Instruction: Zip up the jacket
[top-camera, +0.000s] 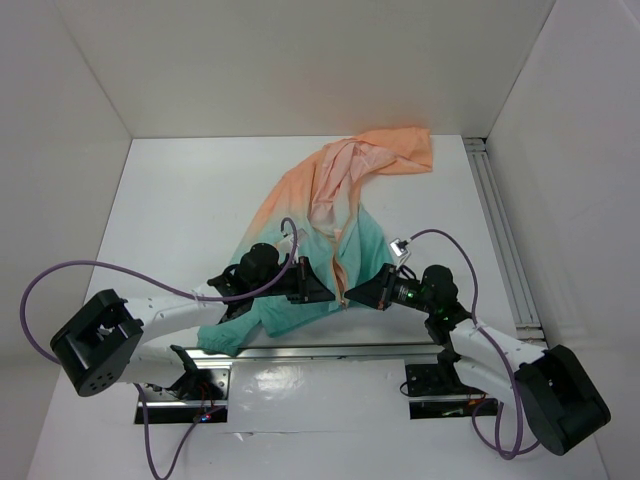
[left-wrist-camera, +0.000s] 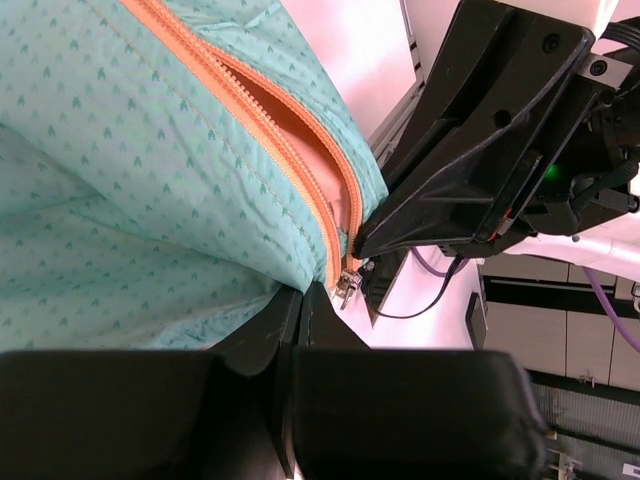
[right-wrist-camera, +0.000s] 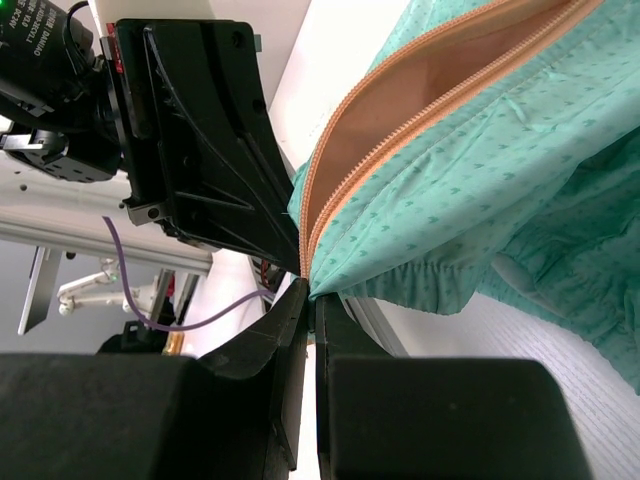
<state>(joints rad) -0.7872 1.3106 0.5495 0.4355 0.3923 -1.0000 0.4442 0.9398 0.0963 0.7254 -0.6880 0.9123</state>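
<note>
The jacket (top-camera: 330, 250) lies on the tabletop (top-camera: 180, 200), teal hem (top-camera: 270, 315) toward the arms. Left fingers (left-wrist-camera: 262, 338) and right fingers (right-wrist-camera: 272, 332) each pinch that hem beside the open zipper (left-wrist-camera: 320, 215). Likely step: joining the 2 sides; next, grip the slider (left-wrist-camera: 348, 283) and draw it upward.

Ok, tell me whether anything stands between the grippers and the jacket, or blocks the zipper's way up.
Nothing between them: the left gripper and right gripper are each shut on the teal hem of the jacket beside the zipper. Further up, the peach half lies twisted and bunched, which may hinder closing.
</note>
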